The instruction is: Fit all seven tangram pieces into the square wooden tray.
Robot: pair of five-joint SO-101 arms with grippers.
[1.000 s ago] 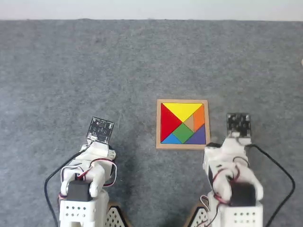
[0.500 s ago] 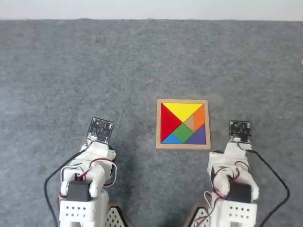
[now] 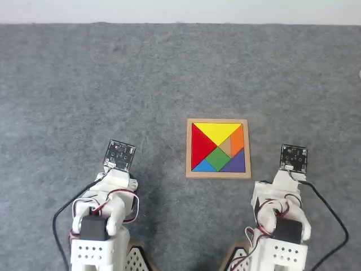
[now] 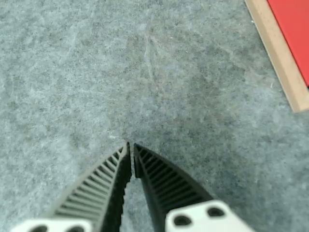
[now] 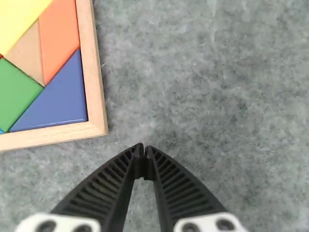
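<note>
Full: square light-wood tray point(image 3: 189, 148), seven coloured tangram pieces point(image 3: 217, 134) seated. Pressed together, empty: left gripper point(image 4: 130, 144), right gripper point(image 5: 143, 146). Best: park near side, avoid nudging tray.

In the left wrist view the frame's edge cuts the wooden tray point(image 4: 282, 72) — just a strip of rim and a corner of the red piece point(image 4: 294, 29) show. The right wrist view crops the yellow piece point(image 5: 19, 19) and green piece point(image 5: 17, 92). In the high view the left arm point(image 3: 101, 226) and right arm point(image 3: 282, 226) run off the bottom of the frame.
</note>
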